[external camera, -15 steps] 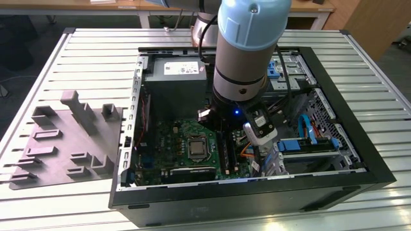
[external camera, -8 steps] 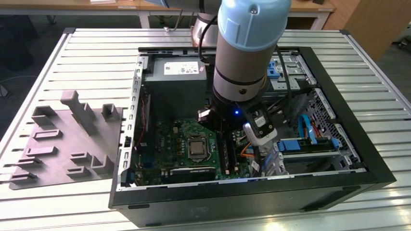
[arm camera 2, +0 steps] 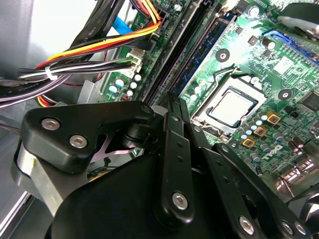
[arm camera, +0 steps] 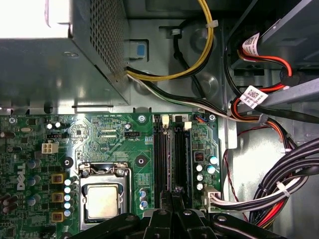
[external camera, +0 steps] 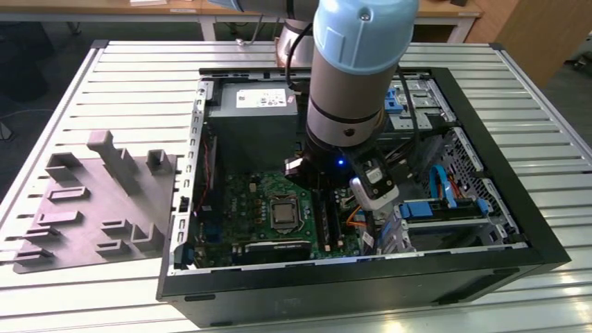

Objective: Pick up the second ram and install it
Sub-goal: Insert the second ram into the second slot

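The second ram [arm camera 2: 202,52] is a long dark blue-green stick standing on edge in a memory slot of the green motherboard [arm camera: 107,132], next to the processor socket [arm camera: 102,199]. The same stick [arm camera: 180,159] runs along the slots in the first wrist view. My gripper [arm camera 2: 170,102] is shut, its black fingers pressed flat together with no gap. Its tips [arm camera: 173,191] hang right over the slots, at the stick's near end. Whether they touch the stick I cannot tell. In the exterior view the arm [external camera: 356,83] reaches down into the open computer case [external camera: 518,229].
A grey plastic holder tray [external camera: 102,208] lies on the slatted table at the exterior view's left, outside the case. The power supply [external camera: 254,114] stands at the back of the case. Cable bundles [arm camera: 279,184] and blue drive parts [external camera: 444,208] crowd the side beyond the slots.
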Available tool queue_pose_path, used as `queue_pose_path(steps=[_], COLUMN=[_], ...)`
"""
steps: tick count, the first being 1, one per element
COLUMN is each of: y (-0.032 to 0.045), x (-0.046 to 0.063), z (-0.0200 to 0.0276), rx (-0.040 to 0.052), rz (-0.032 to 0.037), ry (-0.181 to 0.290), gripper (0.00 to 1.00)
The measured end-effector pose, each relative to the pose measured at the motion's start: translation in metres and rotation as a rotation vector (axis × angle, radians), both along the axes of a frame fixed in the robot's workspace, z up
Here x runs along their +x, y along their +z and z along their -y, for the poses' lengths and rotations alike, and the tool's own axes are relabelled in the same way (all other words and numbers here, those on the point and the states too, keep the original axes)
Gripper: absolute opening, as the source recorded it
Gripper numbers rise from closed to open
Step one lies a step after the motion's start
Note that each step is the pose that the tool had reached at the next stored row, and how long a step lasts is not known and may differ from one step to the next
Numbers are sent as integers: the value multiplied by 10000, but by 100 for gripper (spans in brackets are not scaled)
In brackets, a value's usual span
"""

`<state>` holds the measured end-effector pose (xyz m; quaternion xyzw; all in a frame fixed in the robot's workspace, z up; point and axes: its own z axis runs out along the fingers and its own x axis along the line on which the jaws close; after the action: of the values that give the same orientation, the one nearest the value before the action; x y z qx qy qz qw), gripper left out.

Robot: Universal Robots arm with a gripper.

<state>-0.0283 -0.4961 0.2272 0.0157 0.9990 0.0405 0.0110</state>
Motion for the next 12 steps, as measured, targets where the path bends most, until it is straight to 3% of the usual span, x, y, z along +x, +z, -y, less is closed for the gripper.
queue_pose_path(steps=[12], y=[-19], x=[-19], z=[-1], rx=[-3], rz=[2], ry=[17], gripper=[11])
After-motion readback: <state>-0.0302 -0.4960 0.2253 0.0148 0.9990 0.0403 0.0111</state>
